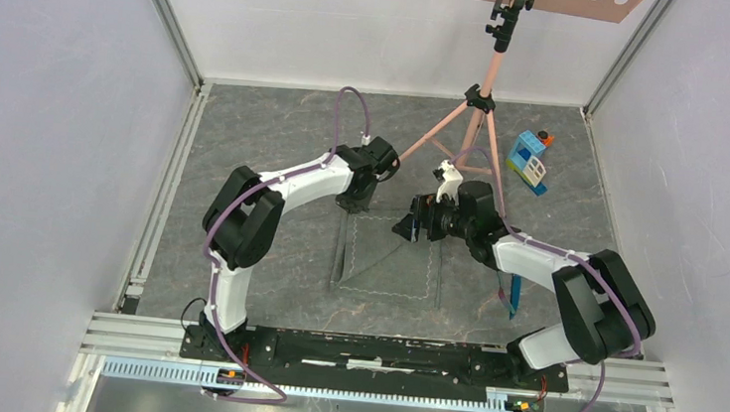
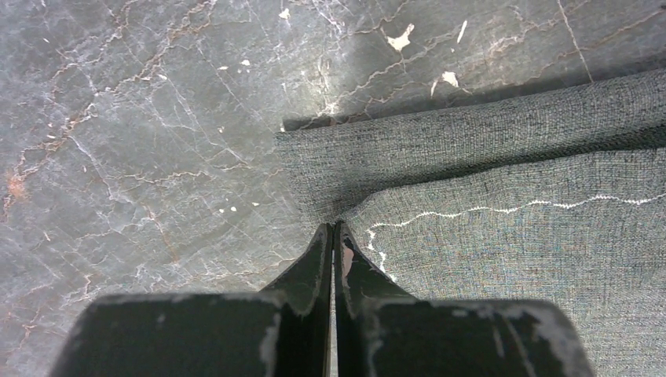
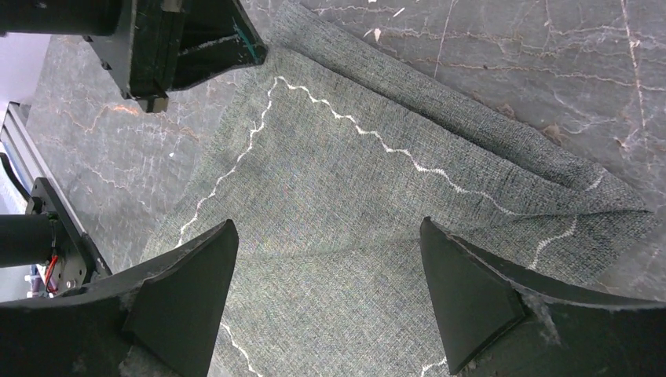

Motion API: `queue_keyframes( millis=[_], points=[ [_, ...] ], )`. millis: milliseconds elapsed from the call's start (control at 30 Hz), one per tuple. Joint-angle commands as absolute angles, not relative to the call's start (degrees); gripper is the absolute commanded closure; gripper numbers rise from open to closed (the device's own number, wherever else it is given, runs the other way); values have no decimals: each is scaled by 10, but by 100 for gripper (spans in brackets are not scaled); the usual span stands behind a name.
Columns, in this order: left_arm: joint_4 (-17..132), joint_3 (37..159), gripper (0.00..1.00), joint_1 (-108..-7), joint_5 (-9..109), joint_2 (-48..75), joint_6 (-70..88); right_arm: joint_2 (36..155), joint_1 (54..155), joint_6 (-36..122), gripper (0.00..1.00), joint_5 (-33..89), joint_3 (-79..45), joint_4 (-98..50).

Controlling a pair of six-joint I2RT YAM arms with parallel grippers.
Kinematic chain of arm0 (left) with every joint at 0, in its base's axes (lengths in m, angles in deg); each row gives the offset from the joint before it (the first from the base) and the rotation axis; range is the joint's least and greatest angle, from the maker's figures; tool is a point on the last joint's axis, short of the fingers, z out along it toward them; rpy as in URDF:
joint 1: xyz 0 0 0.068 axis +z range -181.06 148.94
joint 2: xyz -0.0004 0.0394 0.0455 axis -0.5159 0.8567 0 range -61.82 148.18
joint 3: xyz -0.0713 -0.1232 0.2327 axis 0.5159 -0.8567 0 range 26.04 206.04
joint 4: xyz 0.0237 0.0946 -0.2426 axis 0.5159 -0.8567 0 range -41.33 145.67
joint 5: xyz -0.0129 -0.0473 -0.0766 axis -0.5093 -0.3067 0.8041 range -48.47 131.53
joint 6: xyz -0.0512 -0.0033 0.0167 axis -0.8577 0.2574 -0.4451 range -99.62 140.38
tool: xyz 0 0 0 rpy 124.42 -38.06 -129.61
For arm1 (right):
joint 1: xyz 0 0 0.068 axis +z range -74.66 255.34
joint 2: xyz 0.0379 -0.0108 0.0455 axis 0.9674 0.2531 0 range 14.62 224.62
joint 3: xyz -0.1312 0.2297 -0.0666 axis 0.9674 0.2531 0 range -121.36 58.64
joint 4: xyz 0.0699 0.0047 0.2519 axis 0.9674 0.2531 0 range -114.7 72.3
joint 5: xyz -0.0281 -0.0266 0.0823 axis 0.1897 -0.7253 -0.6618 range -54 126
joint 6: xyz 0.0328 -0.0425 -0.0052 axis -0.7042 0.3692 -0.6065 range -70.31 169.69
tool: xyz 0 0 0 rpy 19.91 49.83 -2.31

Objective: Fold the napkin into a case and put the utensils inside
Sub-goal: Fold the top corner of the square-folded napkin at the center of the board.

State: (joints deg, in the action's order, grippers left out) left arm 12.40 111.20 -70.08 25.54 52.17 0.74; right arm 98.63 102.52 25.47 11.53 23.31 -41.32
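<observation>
The napkin [image 1: 386,263] lies mid-table in front of both arm bases, dark grey with a pale stitched line. It is partly folded: in the top view one flap runs on a diagonal across it.

The left wrist view shows two layers, the upper one with the stitching [image 2: 471,210] and a lower strip sticking out past it at the far edge. The right wrist view shows the same napkin [image 3: 353,196] with a doubled edge running to a pointed corner at the right.

The left gripper [image 2: 334,228] has its jaws pressed together at the napkin's [image 2: 510,236] corner. The cloth gathers into the tips, so it looks pinched there. From above, that gripper [image 1: 353,203] sits on the napkin's far-left corner. The right wrist view catches it too [image 3: 188,47], low at the same corner.

The right gripper [image 3: 328,228] has its jaws wide apart with only cloth seen below and nothing between them. How high it sits over the cloth is unclear from this view. The top view puts it [image 1: 409,225] over the napkin's far-right part.

The utensils [image 1: 512,294] are blue, on the floor to the right of the napkin, and partly hidden under the right forearm. They show only in the top view, and I cannot count them.

Also top view only are a blue-and-white block house [image 1: 527,160] at far right and a tripod [image 1: 479,106] behind the grippers.
</observation>
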Motion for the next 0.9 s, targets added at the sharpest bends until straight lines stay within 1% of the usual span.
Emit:
queue_keyframes(
  millis=[0, 333, 867],
  points=[
    [124, 1142, 98, -691, 230, 528, 43, 1010, 1028, 234, 8, 103, 214, -453],
    [119, 1180, 98, -681, 250, 555, 50, 1022, 1030, 237, 9, 102, 209, -456],
    [112, 1186, 98, -676, 247, 572, 45, 1040, 1031, 237, 9, 98, 200, -458]
  ],
)
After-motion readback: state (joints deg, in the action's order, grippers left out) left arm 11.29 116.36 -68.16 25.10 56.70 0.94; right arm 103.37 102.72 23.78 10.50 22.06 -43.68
